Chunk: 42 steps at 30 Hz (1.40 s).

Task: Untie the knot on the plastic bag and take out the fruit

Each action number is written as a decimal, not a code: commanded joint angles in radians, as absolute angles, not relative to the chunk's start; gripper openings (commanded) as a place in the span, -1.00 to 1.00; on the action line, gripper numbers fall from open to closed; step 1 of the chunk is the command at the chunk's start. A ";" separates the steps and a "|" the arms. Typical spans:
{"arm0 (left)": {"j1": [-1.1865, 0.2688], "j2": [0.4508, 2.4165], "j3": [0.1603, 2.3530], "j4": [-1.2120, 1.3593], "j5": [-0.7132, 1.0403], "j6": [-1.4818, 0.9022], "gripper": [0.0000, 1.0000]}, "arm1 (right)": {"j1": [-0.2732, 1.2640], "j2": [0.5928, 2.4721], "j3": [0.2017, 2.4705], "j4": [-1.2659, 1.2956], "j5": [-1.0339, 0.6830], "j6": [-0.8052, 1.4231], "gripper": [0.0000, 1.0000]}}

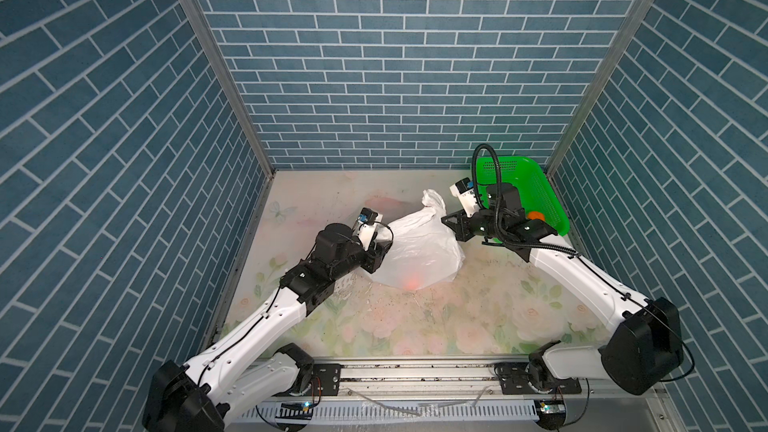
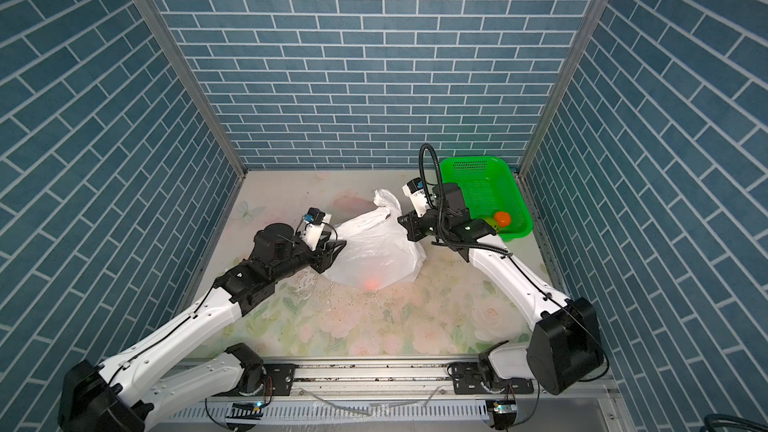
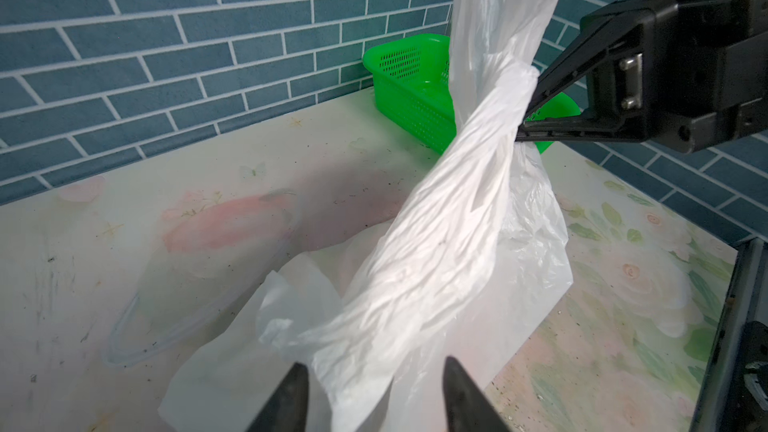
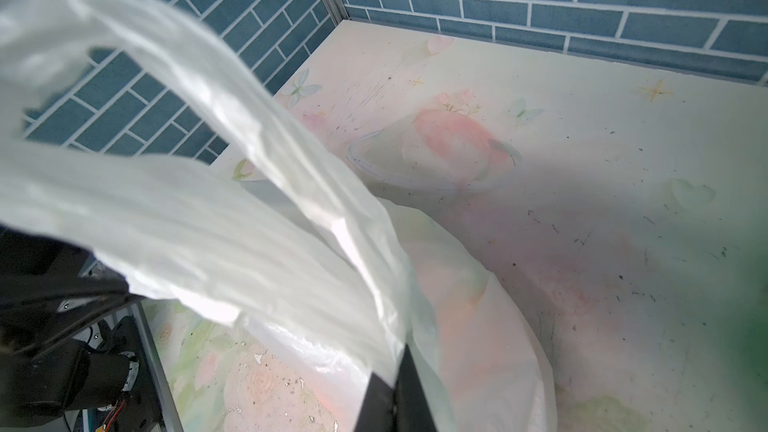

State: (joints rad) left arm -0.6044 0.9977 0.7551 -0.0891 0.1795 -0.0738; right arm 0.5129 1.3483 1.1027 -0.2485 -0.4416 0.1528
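Two claws engage: right claw (image 3: 524,124) clamps the plastic bag (image 3: 436,243) at its twisted neck; left claw (image 3: 374,367) gapes empty astride it. Left should pinch low, then pull gently.

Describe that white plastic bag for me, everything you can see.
The plastic bag is thin, crinkly and translucent white, and lies slumped on the floral table. Its twisted handle strip is held up, pinched by the shut right gripper. The open left gripper is at its opposite side. A red fruit glows through.
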 commanded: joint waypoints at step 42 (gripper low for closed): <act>-0.876 0.690 0.461 -0.055 -0.214 -0.252 -1.00 | 0.636 1.014 0.542 -0.297 -0.338 0.474 -1.00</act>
